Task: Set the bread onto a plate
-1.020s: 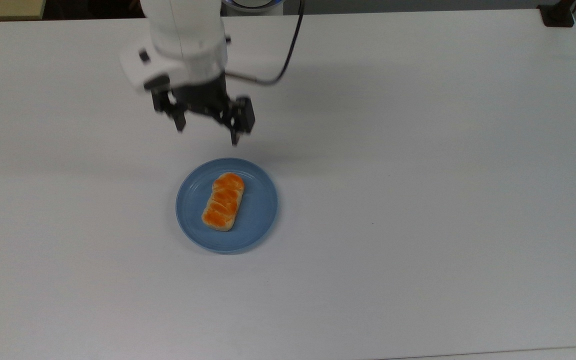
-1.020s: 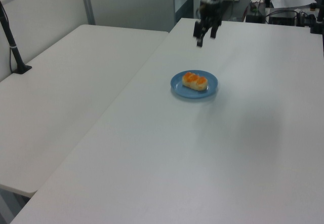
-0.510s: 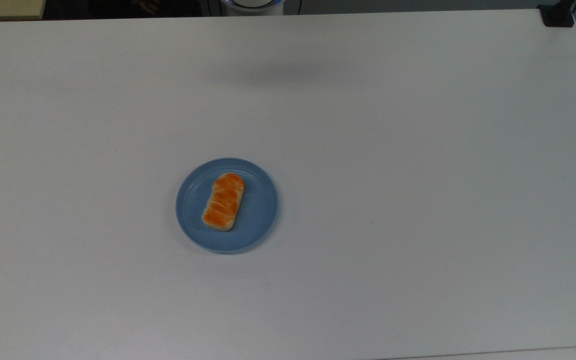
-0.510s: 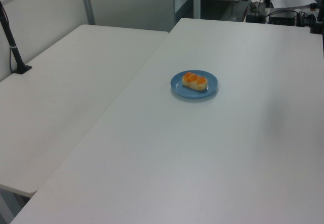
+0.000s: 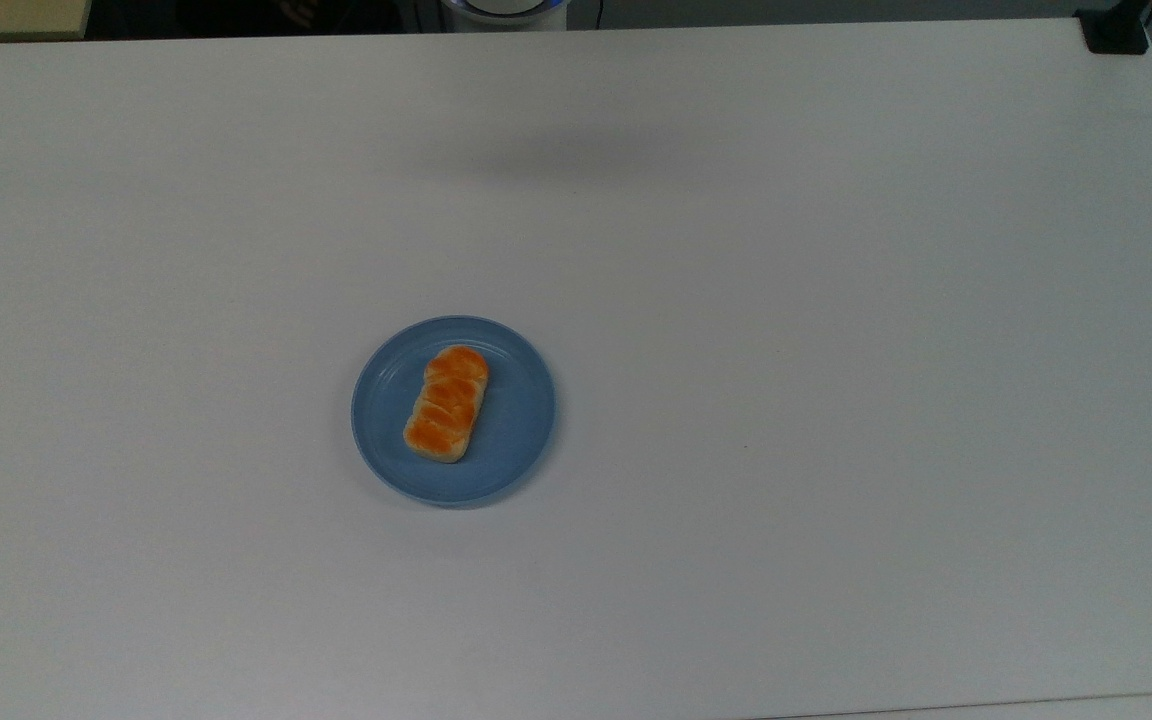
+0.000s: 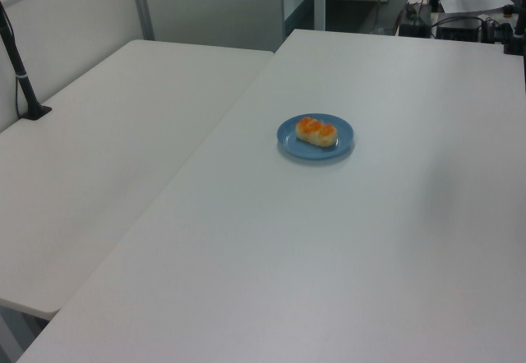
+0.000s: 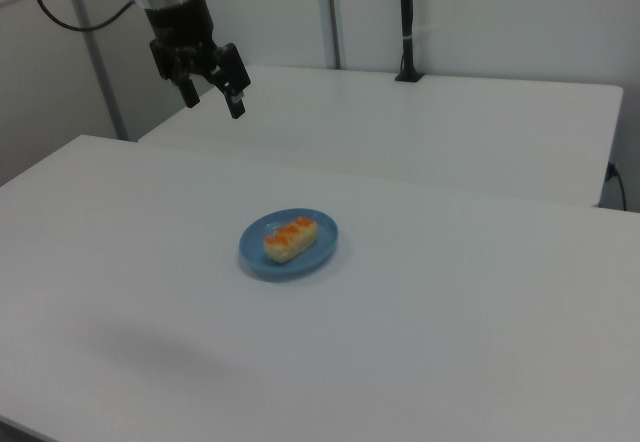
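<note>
In the top view, the bread [image 5: 447, 404] lies flat inside the plate [image 5: 521, 430], its long axis running from near the plate's upper rim toward the lower left, slightly toward the top view's left of the plate's middle, with bare blue on every side of it. The plate sits alone on the white surface [image 5: 836, 400]. Judging by this, the placing itself is done: the loaf rests wholly within the rim and nothing holds it. In the left view, the same plate [image 6: 289, 144] shows on the surface with the bread [image 6: 316, 130] lying across its middle, glossy orange top upward and pale sides showing; a second white table [image 6: 107, 149] adjoins on the left view's left. In the right view, the pincer [image 7: 213, 86] hangs high above the surface, toward the right view's upper left, its two dark fingers spread apart and gripping nothing. The bread [image 7: 290, 238] on the plate [image 7: 318, 257] lies well apart from it, lower and toward the right view's right. What seems left, if anything, is for the arm to finish pulling clear; the loaf looks settled and unlikely to shift by itself.
</note>
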Tool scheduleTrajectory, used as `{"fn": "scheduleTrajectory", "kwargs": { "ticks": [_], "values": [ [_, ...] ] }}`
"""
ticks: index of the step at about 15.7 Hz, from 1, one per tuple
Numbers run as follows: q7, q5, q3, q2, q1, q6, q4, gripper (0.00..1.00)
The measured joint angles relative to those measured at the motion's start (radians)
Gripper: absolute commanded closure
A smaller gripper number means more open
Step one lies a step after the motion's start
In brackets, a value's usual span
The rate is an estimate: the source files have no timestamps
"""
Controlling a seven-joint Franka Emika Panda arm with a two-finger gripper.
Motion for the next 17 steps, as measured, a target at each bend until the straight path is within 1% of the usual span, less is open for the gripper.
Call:
{"fn": "scheduleTrajectory", "kwargs": {
  "ticks": [4,9,13,17],
  "values": [
    [-0.008,0.000,-0.006,0.001,-0.002,-0.007,-0.011,0.00],
    [-0.084,0.000,-0.014,0.000,-0.004,-0.073,-0.007,0.00],
    [-0.086,0.000,-0.020,-0.002,-0.004,-0.077,-0.004,0.00],
    [-0.086,0.033,-0.066,-0.006,-0.004,-0.077,0.000,0.00]
  ]
}}
